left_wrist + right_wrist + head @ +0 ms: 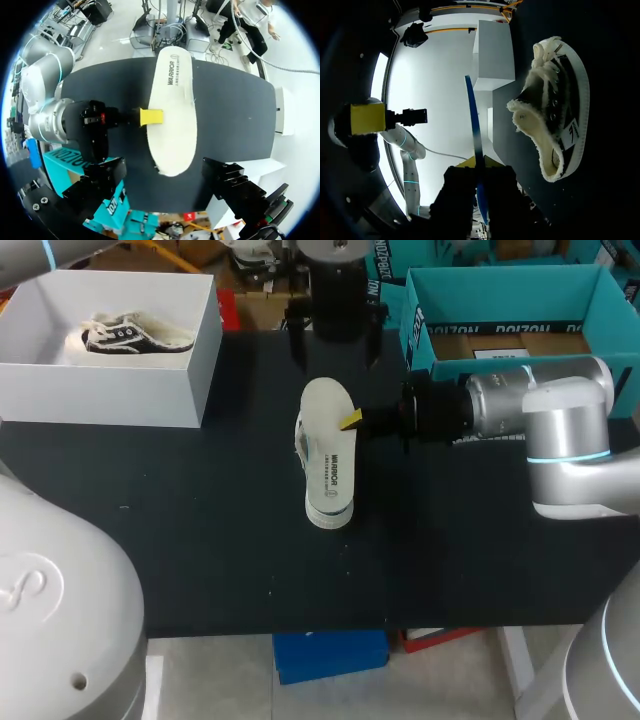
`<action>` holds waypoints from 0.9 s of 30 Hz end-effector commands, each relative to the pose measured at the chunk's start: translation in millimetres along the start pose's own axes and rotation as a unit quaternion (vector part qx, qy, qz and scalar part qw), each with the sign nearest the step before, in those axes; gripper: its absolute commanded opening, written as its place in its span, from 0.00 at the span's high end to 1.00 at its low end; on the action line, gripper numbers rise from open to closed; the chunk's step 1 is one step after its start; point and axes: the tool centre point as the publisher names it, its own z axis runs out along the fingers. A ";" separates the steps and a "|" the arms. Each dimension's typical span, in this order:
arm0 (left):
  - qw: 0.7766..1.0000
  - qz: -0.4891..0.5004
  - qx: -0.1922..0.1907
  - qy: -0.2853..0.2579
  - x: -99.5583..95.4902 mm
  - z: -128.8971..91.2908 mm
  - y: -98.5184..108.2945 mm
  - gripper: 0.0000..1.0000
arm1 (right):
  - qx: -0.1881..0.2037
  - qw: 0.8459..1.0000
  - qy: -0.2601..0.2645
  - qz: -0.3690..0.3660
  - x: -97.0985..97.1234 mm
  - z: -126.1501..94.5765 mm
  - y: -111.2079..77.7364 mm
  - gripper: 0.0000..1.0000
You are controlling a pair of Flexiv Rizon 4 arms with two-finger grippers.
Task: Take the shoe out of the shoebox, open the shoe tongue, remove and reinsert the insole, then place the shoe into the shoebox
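Shoe already out of the white shoebox and on the tabletop, mouth gaping, insole removed and held flat just above the shoe; reinsertion and the return to the shoebox, well apart from the shoe, judged not yet done. Right gripper reaching in level from beside the shoe, jaws pinched on the insole's edge; left gripper hanging above and beyond the shoe, pointing down, jaws spread wide and empty.

On my black table, a white box sits at its far left corner, a black sneaker lying inside.
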 end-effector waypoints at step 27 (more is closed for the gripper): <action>0.999 0.007 -0.038 -0.027 10.1 -15.1 -124.2 0.00 | 0.000 1.000 -0.001 0.000 -0.3 1.2 0.4 1.00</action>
